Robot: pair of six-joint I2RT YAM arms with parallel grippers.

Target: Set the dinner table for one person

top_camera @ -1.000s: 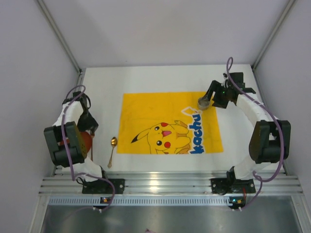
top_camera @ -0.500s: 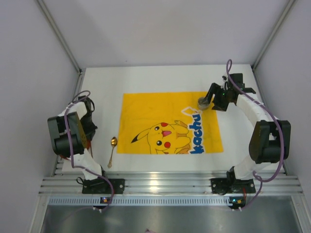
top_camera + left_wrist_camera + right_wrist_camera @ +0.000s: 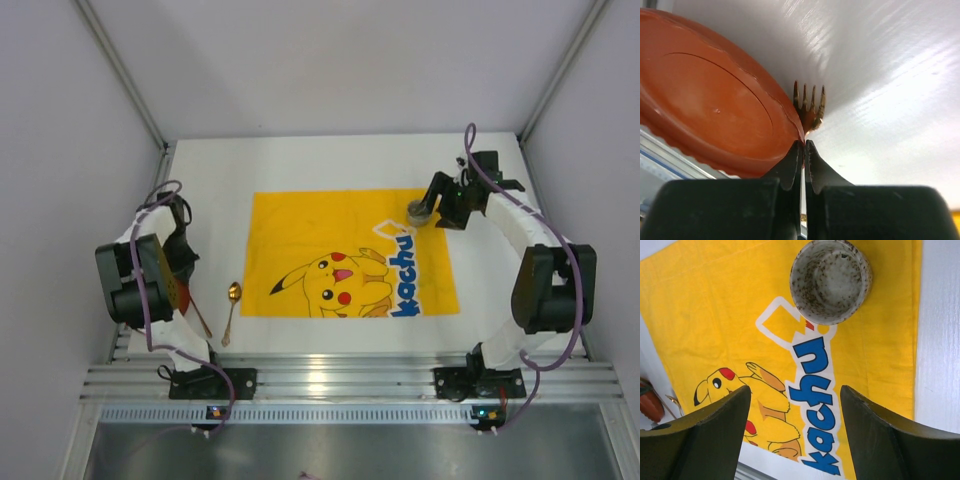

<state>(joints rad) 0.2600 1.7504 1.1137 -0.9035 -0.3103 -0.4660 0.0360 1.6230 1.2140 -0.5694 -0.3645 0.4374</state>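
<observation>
Pale wall panels [image 3: 350, 60] three sides; metal corner posts [image 3: 121, 72]; possibly steel sheet [image 3: 340, 450] below.

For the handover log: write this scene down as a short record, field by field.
left tool: shut on the plate's rim, beside the fork
red plate: at the left edge of the dinner table, rim beside the fork
right tool: open, above the yellow mat, holding nothing
cup: upright on that mat's far right corner
spoon: on the dinner table, left of the mat
setting: unfinished; plate and fork off the mat

yellow Pikachu mat [image 3: 300, 230], speckled gry cup [image 3: 830, 280], orange plate [image 3: 705, 100], gold fork [image 3: 809, 107]
</observation>
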